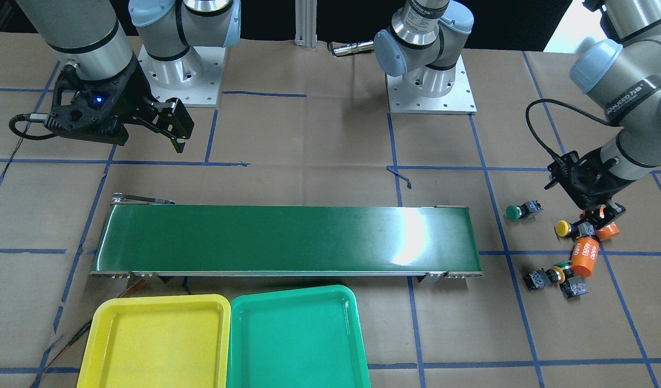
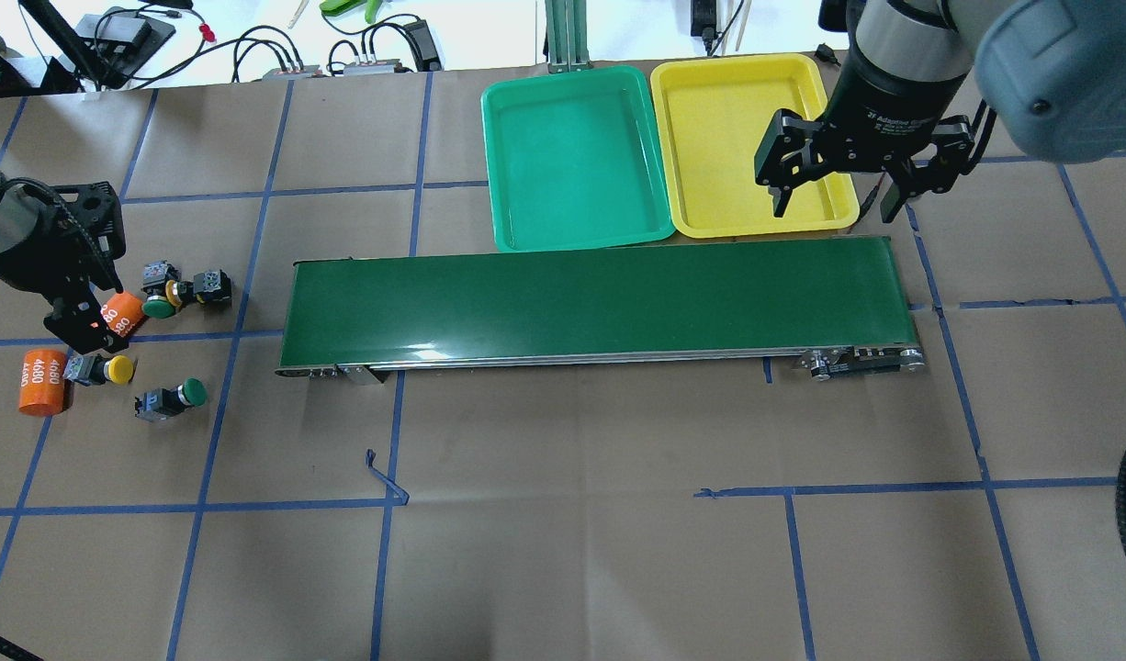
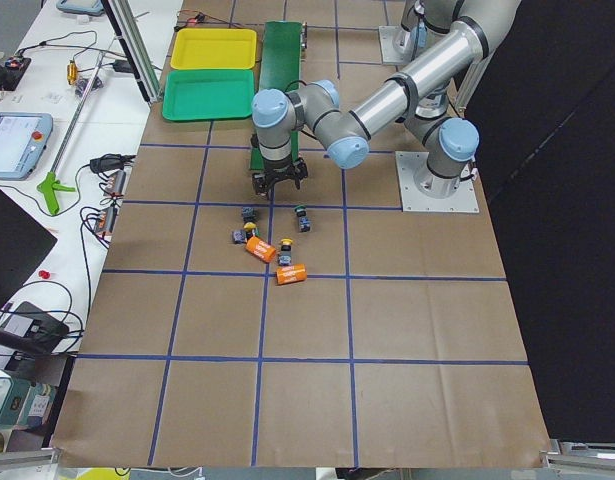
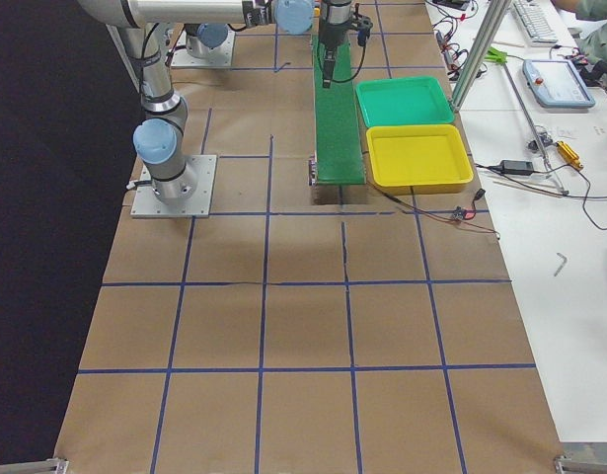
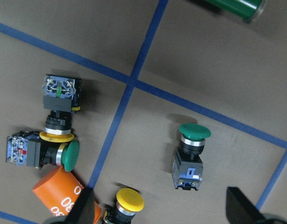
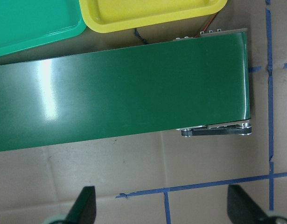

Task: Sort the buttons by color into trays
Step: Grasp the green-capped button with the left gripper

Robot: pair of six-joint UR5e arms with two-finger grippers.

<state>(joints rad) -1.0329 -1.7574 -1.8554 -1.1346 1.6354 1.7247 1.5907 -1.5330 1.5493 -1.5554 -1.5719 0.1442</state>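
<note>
Left claw [image 5: 164, 210] hangs with its fingers spread wide over a cluster of parts on the brown paper [image 2: 572, 551]. One yellow button [image 5: 129, 201] lies between the fingers, close to one of them; whether it touches cannot be told. Right claw [image 2: 836, 209] is spread wide too and holds nothing, up above the right end of the long green belt [image 2: 600, 298]. On the belt's far side from the robot, the green tray [image 2: 577, 156] and the yellow tray [image 2: 737, 138] sit side by side, edges touching. Off the belt's left end, well apart from the trays, lie two orange cylinders [image 2: 42, 381] and all four buttons. A lone green button [image 5: 190, 154] lies by itself. A second green button [image 5: 68, 155] and a second yellow button [image 5: 59, 112] lie with their caps touching, just beside the nearer cylinder [image 5: 59, 193].
</note>
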